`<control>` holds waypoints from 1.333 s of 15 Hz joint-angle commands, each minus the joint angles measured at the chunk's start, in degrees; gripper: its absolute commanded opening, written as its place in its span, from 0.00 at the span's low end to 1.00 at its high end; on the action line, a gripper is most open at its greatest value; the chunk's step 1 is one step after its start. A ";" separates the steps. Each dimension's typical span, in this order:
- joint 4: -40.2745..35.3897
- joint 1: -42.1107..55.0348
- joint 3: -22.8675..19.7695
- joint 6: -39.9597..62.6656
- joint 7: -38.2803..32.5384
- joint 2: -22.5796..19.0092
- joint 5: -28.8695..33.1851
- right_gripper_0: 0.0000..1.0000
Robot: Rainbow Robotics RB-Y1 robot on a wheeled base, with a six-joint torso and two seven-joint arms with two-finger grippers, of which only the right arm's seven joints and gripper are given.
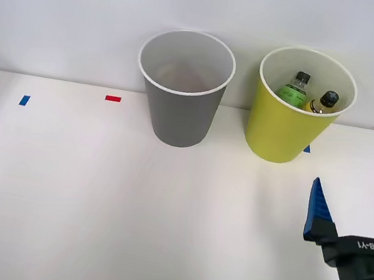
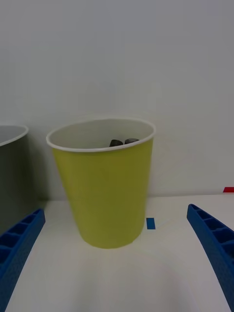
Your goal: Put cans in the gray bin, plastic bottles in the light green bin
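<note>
Nearest to me, the right gripper (image 1: 356, 206) hangs over the white table (image 1: 89, 202) at its right side, fingers (image 1: 319, 210) spread wide, nothing between them. From the wrist view I see the same: gripper (image 2: 117, 258) with both blue ribbed fingers (image 2: 214, 243) far apart, bare tabletop between.

Beyond it, just ahead, the lime bin (image 1: 296, 116) stands upright near the table's back edge. Two bottles inside, leaning: the green-label bottle (image 1: 294, 90) to the left, the yellow-label bottle (image 1: 322, 103) just beside it on the right, black caps up. In the wrist view the lime bin (image 2: 105, 195) sits dead ahead, the two caps (image 2: 123, 142) just peeking over its rim.

Left of it, apart, the gray bin (image 1: 182, 99) stands upright; I make out nothing clear inside. Its edge (image 2: 10, 170) shows at the wrist view's side.

Small tape marks (image 1: 113, 99), red and blue, dot the table.
</note>
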 commanded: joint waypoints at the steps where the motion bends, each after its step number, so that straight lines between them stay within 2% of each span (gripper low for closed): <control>1: 0.10 3.37 0.90 0.00 1.06 0.41 0.86 1.00; 9: 0.10 9.52 2.05 -0.97 3.61 0.15 3.32 1.00; 11: 0.10 10.92 2.40 -2.28 2.73 1.55 8.77 1.00; 13: 0.89 12.51 3.54 -5.10 -2.80 2.78 13.78 1.00; 16: 10.03 11.80 4.51 -16.17 -9.92 4.01 22.13 1.00; 20: 20.66 12.07 5.39 -29.97 -9.04 4.45 27.23 1.00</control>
